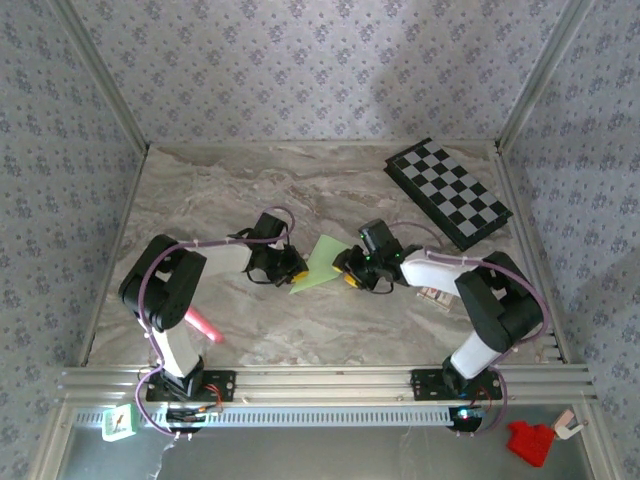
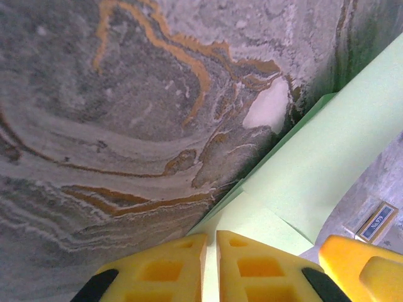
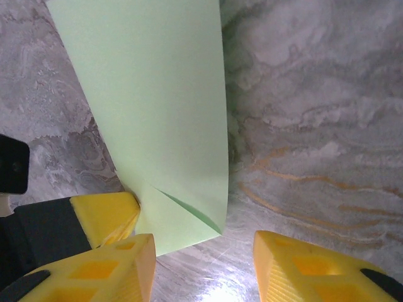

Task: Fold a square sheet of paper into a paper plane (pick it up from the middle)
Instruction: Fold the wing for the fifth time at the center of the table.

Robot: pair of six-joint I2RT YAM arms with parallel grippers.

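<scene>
Left pincer (image 2: 212, 242) pinching paper plane (image 2: 327, 157), right pincer (image 3: 204, 245) spread, arms (image 1: 170, 285) bent inward

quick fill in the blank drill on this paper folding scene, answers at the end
1. The left pincer is shut on the pale ___ paper sheet.
2. The right pincer has its jaws ___.
3. The chequered board lies toward the far ___ corner of the table.
4. The pink marker lies beside the ___ arm.
Missing words: green; open; right; left
</scene>
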